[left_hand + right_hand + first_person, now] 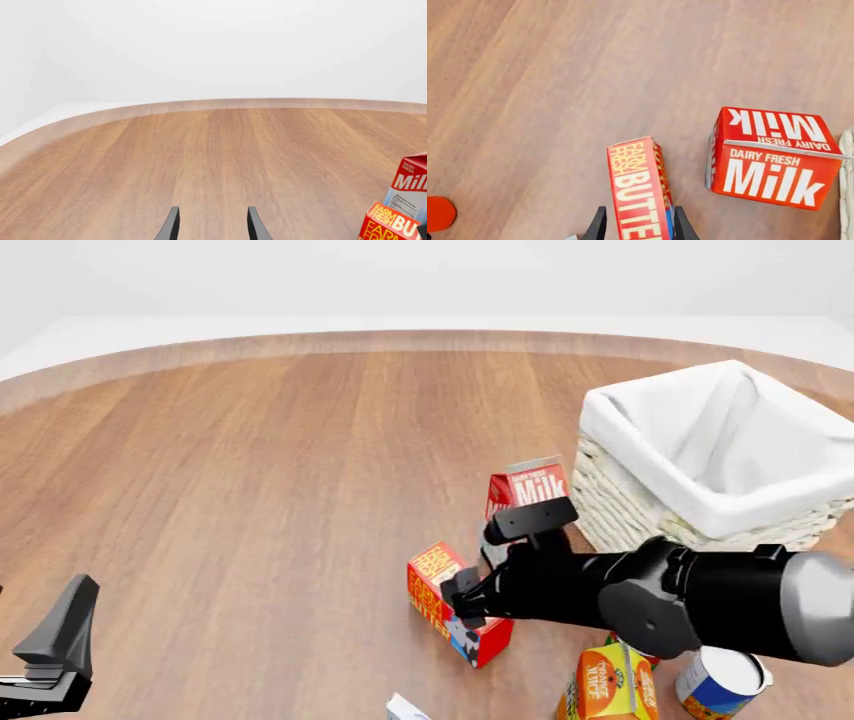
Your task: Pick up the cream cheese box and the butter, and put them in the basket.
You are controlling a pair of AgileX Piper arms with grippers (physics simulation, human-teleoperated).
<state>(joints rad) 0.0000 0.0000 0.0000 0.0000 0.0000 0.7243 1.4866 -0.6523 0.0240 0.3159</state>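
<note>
Nearest, along the bottom edge of the front view, a white corner of the cream cheese box (404, 707) pokes into frame, with an orange juice carton (611, 686) and a blue-and-white can (721, 680) to its right at lower right. At lower left the left gripper (54, 655) sits low over bare wood, its dark fingers (170, 225) spread apart and grasping nothing in its wrist view.

Just above centre-bottom, the right gripper (461, 602), on a thick black arm coming in from the right, is down at the butter (454, 602), an oblong orange-and-red carton lying at a slant on the table (240, 470). In the right wrist view the two fingertips (598, 225) flank the butter's narrow body on either side, very close to its faces; whether they are already pressing it I cannot tell.

Directly behind the butter stands the red-and-white milk carton (530, 490), gable-topped and close to the arm. Farther right, at the middle right edge, the basket (627, 490) rises, square, of pale woven wicker with white cloth folded over its rim. Beyond, smooth brown wood grain runs to a curved pale edge.
</note>
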